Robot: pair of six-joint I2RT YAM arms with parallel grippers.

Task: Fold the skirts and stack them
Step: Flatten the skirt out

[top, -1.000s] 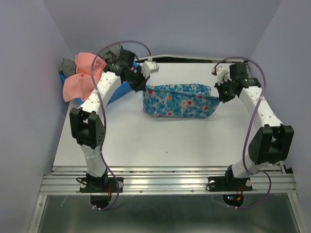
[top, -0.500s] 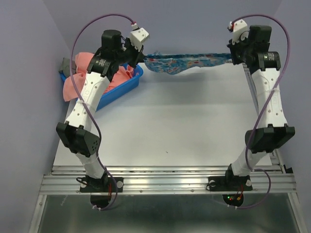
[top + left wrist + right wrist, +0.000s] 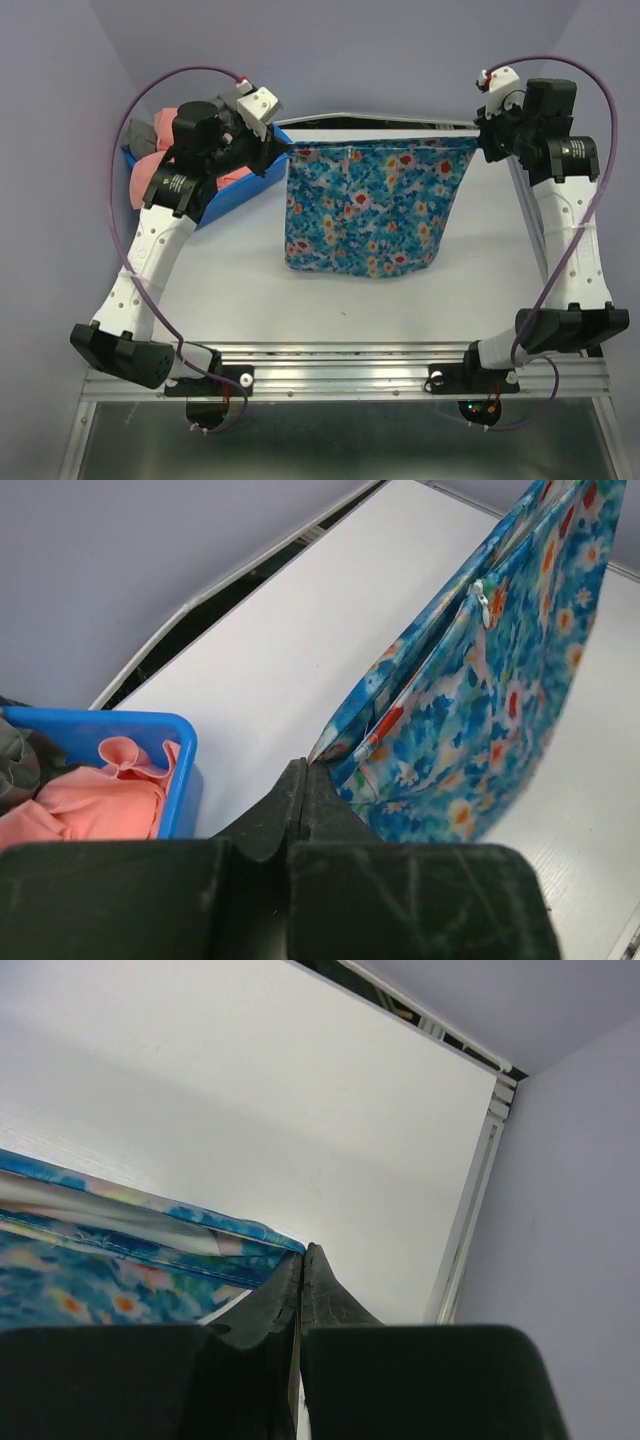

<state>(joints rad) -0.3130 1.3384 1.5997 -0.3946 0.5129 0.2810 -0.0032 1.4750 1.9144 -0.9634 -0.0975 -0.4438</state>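
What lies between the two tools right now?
The blue flowered skirt: its top edge stretches from the left tool to the right tool, the rest hanging down. The top view shows it.

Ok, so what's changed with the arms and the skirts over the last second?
Both arms rose, lifting the blue skirt; from a low bunch it now hangs spread flat between the left gripper and right gripper. Nothing was let go: both stayed shut on its top corners. The pink skirt stayed in the basket.
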